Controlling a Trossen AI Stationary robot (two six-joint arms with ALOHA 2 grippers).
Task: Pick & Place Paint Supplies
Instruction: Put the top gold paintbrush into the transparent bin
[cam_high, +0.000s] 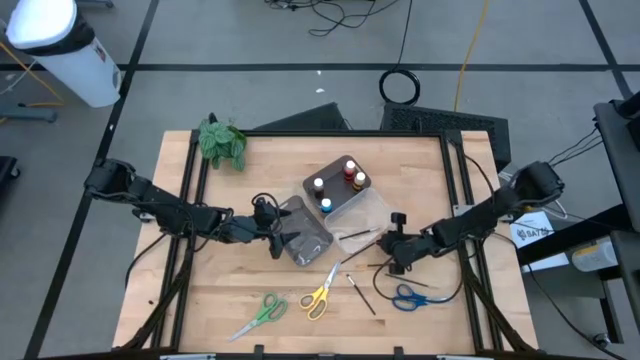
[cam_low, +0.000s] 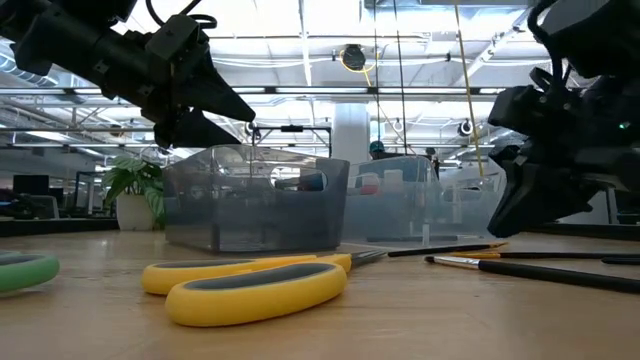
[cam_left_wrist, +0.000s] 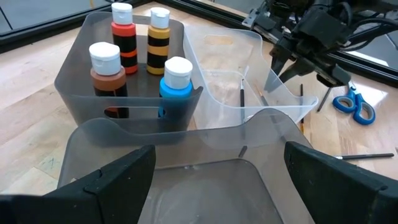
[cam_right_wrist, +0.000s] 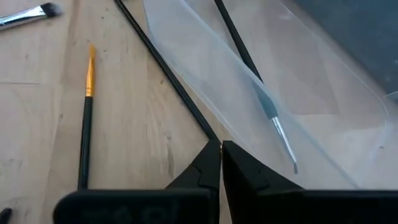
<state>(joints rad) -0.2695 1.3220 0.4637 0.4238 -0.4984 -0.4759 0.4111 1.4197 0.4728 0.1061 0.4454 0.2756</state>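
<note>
Dark right gripper fingers are closed on a thin brush beside the clear tray, while the left gripper hangs wide open over the grey tray.

Four paint bottles stand upright in the grey tray (caps white, labels red, orange, brown, blue). One brush lies in the clear tray; others lie on the wood. Yellow scissors, green scissors, blue scissors lie flat.

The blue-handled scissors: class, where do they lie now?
In the high view, the blue-handled scissors lie at the table's front right, just beyond the right gripper.
</note>
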